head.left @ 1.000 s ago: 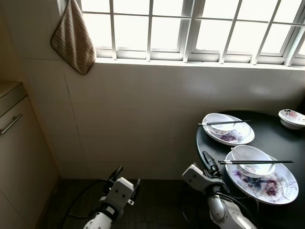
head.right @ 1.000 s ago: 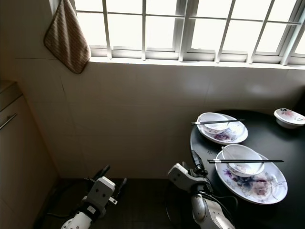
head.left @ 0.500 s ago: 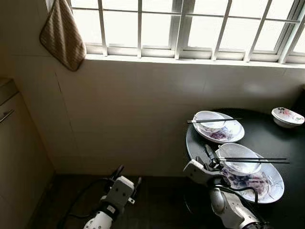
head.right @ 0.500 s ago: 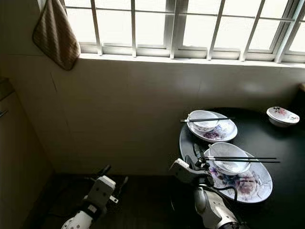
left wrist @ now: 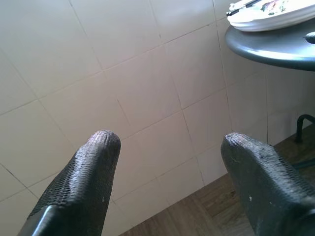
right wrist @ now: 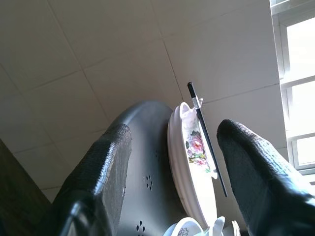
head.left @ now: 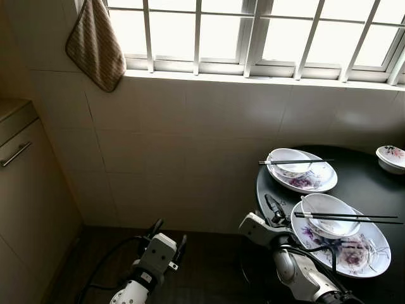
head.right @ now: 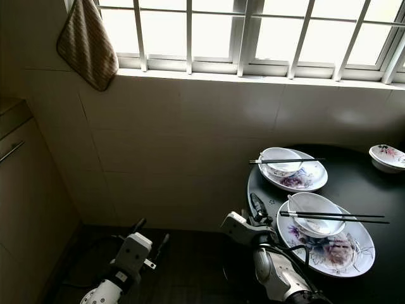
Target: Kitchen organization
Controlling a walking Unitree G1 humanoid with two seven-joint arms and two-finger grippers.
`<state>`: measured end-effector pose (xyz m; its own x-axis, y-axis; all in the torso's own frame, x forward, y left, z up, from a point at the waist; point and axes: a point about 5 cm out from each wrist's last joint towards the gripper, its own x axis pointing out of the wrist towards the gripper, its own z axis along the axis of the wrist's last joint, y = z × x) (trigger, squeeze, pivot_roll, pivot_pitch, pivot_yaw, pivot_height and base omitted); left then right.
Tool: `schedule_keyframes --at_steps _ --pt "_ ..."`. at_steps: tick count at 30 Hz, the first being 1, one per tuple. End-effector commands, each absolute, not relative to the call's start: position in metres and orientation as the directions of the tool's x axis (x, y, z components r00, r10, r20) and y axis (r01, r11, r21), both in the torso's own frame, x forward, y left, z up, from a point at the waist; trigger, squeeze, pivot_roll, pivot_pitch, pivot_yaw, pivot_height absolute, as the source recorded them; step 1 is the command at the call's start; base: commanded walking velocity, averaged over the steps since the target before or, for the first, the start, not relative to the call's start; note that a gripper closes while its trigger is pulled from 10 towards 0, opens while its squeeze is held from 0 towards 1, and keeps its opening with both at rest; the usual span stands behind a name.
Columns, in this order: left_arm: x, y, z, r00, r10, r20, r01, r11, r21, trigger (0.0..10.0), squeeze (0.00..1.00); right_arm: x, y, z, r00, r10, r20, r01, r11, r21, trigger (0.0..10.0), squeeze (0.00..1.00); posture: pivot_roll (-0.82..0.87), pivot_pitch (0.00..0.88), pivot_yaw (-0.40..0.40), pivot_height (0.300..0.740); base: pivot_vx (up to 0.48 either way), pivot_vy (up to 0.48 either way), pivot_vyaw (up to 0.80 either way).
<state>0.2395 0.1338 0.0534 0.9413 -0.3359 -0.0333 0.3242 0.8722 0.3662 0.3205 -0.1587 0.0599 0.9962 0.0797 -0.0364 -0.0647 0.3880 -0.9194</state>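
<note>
- At the dark round table's (head.left: 361, 180) near rim, the right gripper (head.left: 274, 209) hovers, fingers spread and empty, just beside the near plate (head.left: 345, 244) carrying a bowl (head.left: 329, 212) and chopsticks (head.left: 348, 218).
- Open dark floor (head.left: 209, 259) lies under the left gripper (head.left: 168, 235), also spread and empty.
- A tiled wall (head.left: 190, 158), a window (head.left: 253, 31) and a hanging cloth (head.left: 95, 44) stand behind.
- Since a second ago the right gripper has edged closer to the plate.

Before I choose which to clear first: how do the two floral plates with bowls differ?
The near plate looks larger and lies by the table's front edge, close to the right gripper; the far plate looks smaller and sits nearer the wall. Each carries a white bowl with black chopsticks laid across it.
</note>
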Motion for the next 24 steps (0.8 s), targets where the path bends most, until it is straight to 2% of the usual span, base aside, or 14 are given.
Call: schedule_keyframes --at_steps 1,3,5,7,9,10,11,12,13,14,15,16,19,24 --pt "0.241 0.135 0.052 0.943 -0.33 -0.047 0.324 0.876 0.356 10.0 0.0 0.324 -0.161 0.065 0.996 0.083 -0.016 -0.044 0.349 -0.936 10.0 0.0 0.02 0.0 -0.072 0.736 0.0 0.0 0.0" --pt "0.241 0.135 0.052 0.943 -0.329 -0.047 0.324 0.877 0.354 10.0 0.0 0.326 -0.161 0.069 0.997 0.082 0.008 -0.023 0.365 -0.931 10.0 0.0 0.02 0.0 -0.07 0.736 0.0 0.0 0.0" --pt "0.241 0.136 0.051 0.943 -0.329 -0.048 0.324 0.878 0.352 10.0 0.0 0.328 -0.158 0.076 0.997 0.073 0.036 -0.004 0.488 -0.873 10.0 0.0 0.03 0.0 -0.069 0.736 0.0 0.0 0.0" --pt "0.242 0.136 0.051 0.944 -0.328 -0.048 0.323 0.879 0.349 10.0 0.0 0.33 -0.147 0.09 0.994 0.085 0.062 -0.019 0.725 -0.689 10.0 0.0 0.03 0.0 -0.068 0.736 0.0 0.0 0.0" --pt "0.242 0.138 0.051 0.944 -0.326 -0.05 0.322 0.881 0.346 10.0 0.0 0.332 -0.136 0.107 0.991 0.101 0.092 -0.065 0.939 -0.337 10.0 0.0 0.03 0.0 -0.065 0.736 0.0 0.0 0.0" --pt "0.242 0.138 0.051 0.944 -0.325 -0.05 0.322 0.882 0.344 10.0 0.0 0.336 -0.14 0.115 0.993 0.048 0.111 -0.023 0.975 -0.222 10.0 0.15 0.03 0.0 -0.065 0.736 0.0 0.0 0.0" --pt "0.242 0.138 0.051 0.944 -0.325 -0.05 0.322 0.882 0.343 10.0 0.0 0.338 -0.144 0.12 0.993 0.009 0.121 0.009 0.988 -0.154 10.0 0.15 0.03 0.0 -0.065 0.736 0.0 0.0 0.0" --pt "0.242 0.138 0.051 0.944 -0.325 -0.05 0.322 0.883 0.342 10.0 0.0 0.342 -0.146 0.128 0.989 -0.007 0.146 0.024 0.993 -0.114 10.0 0.35 0.03 0.0 -0.065 0.736 0.0 0.0 0.0" --pt "0.242 0.138 0.051 0.945 -0.324 -0.05 0.321 0.883 0.341 10.0 0.0 0.343 -0.148 0.133 0.986 -0.012 0.164 0.029 0.995 -0.096 10.0 0.35 0.03 0.0 -0.065 0.736 0.0 0.0 0.0" --pt "0.242 0.138 0.051 0.945 -0.324 -0.05 0.321 0.884 0.34 10.0 0.0 0.344 -0.149 0.139 0.98 -0.017 0.197 0.036 0.995 -0.096 10.0 0.63 0.03 0.0 -0.065 0.736 0.0 0.0 0.0" --pt "0.243 0.138 0.051 0.945 -0.323 -0.05 0.32 0.885 0.338 10.0 0.0 0.344 -0.151 0.146 0.97 -0.025 0.241 0.051 0.994 -0.1 10.0 0.71 0.03 0.0 -0.065 0.736 0.0 0.0 0.0" --pt "0.243 0.138 0.051 0.945 -0.322 -0.049 0.32 0.885 0.337 10.0 0.0 0.344 -0.153 0.156 0.95 -0.025 0.311 0.071 0.988 -0.137 10.0 1.0 0.03 0.0 -0.065 0.736 0.0 0.0 0.0" --pt "0.243 0.139 0.05 0.946 -0.32 -0.05 0.317 0.887 0.335 10.0 0.0 0.34 -0.159 0.174 0.893 -0.02 0.449 0.135 0.965 -0.227 10.0 1.0 0.03 0.0 -0.069 0.736 0.0 0.0 0.0" --pt "0.243 0.139 0.05 0.947 -0.317 -0.048 0.315 0.89 0.329 10.0 0.0 0.336 -0.155 0.17 0.894 0.075 0.442 0.049 0.964 -0.263 10.0 1.0 0.03 0.0 -0.07 0.736 0.0 0.0 0.0"
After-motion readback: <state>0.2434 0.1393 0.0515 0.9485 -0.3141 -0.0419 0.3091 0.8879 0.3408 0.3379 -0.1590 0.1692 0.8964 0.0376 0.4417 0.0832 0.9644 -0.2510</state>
